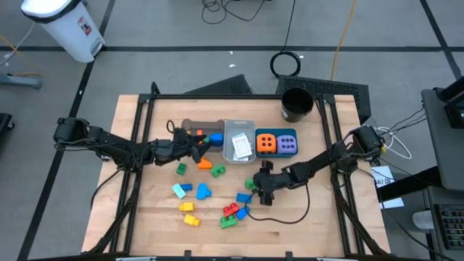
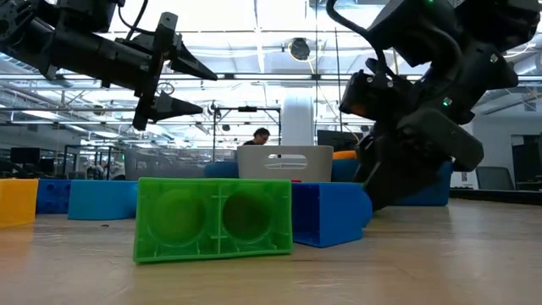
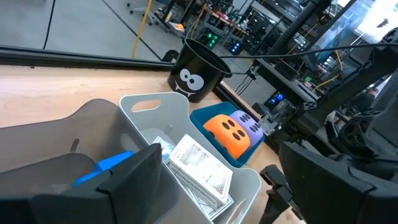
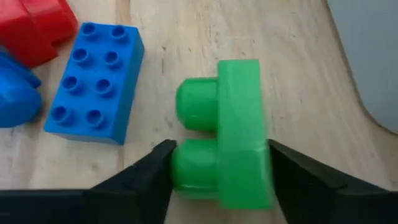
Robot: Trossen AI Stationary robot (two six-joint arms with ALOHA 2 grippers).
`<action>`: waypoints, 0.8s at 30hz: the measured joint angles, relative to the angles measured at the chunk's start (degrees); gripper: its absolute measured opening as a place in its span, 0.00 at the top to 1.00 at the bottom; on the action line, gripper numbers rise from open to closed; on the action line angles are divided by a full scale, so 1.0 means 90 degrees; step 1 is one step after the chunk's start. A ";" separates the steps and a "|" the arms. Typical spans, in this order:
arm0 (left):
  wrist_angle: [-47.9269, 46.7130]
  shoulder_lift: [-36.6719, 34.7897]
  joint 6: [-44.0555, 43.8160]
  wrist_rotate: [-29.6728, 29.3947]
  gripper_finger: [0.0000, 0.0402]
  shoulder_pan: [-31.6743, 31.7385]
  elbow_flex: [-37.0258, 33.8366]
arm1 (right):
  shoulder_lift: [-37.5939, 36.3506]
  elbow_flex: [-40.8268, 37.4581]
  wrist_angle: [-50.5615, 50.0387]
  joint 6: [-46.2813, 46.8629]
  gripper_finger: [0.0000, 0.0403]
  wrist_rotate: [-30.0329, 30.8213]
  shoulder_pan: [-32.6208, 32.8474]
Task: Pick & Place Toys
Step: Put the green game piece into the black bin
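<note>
Glossy smooth plastic green brick (image 4: 239, 134); matt light wood table (image 4: 298, 68)

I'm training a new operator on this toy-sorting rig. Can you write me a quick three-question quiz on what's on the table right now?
1. True or false: the orange dotted cube and the purple dotted cube sit together in the teal bin.
2. Which brick lies between the right gripper's fingers? A) red B) the green brick C) yellow
3. Fill in: the flat white cards lie in the ____ bin.

Key
1. True.
2. B. The right wrist view shows a finger on each side of it, on the table.
3. Clear, between the grey bin and the teal one.
</note>
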 joint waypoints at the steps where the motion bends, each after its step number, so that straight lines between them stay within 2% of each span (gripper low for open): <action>1: -0.0002 0.0000 0.0002 0.0000 0.17 0.0000 -0.0002 | 0.0000 -0.0004 0.0010 -0.0055 0.47 -0.0004 -0.0002; 5: -0.0004 0.0000 -0.0015 0.0000 0.17 0.0000 -0.0002 | -0.0002 -0.0004 0.0019 -0.0239 0.60 -0.0077 -0.0006; 15: -0.0005 0.0000 -0.0063 0.0007 0.17 0.0000 -0.0004 | -0.0493 -0.0006 -0.0251 -0.0694 0.60 -0.0171 -0.0002; 19: 0.0073 0.0000 -0.0244 0.0375 0.17 -0.0005 0.0003 | -0.1011 -0.0006 -0.0665 -0.0702 0.60 -0.0142 0.0079; 24: 0.0074 0.0005 -0.0091 0.0574 0.17 -0.0210 0.0317 | -0.1695 -0.0004 -0.1101 -0.0960 0.60 0.0580 0.0410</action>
